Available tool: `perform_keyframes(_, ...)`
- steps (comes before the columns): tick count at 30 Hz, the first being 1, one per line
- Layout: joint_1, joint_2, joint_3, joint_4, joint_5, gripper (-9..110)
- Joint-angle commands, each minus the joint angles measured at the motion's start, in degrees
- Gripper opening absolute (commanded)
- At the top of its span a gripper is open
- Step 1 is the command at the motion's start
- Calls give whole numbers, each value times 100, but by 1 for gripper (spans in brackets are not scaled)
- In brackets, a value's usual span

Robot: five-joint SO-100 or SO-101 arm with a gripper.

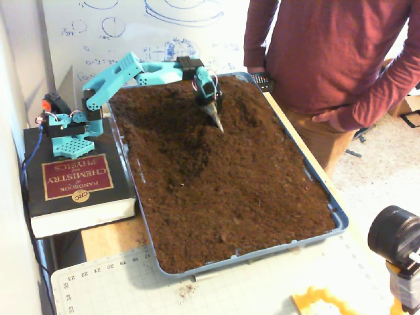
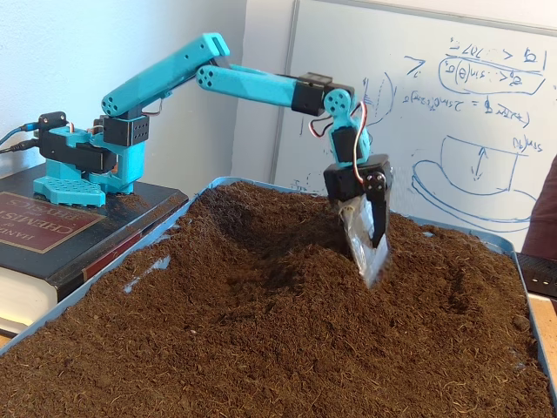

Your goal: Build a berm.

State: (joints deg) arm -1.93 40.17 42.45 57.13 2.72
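Gripper [image 2: 372, 261] at tray's 12 o'clock, tip above soil, over berm [image 2: 261, 228]; jaw opening unclear, holds nothing identifiable. Next — drag soil onto ridge.

In a fixed view, the blue rectangular plastic tray [image 1: 341, 220] filled with brown crumbly soil [image 1: 230, 190] lies on the tabletop [image 1: 105, 239]. Left of it, a thick black chemistry handbook [image 1: 75, 187] carries the base of the turquoise robot arm [image 1: 115, 75]. The arm reaches over the tray's far end, its gripper [image 1: 216, 123] pointing down at the raised berm [image 1: 246, 108]. A person in a red sweater [image 1: 328, 52] stands behind the tray's far right corner.
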Motion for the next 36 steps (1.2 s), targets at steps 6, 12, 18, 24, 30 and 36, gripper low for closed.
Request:
perform_keyframes(6,-457,879,-1380,-554,62,0)
perform_keyframes(12,-976,-26,-2312,-1978,53,0)
perform_keyframes(18,-1433,-1283,-2575,-3472,-26,0)
perform_keyframes(24,-1503,-2250,-2681,-3823,-44,0)
perform_keyframes(30,-1310,-2549,-2566,-3814,-44,0)
perform_keyframes(36,-1160,-2610,-2558,-3410,-35,0)
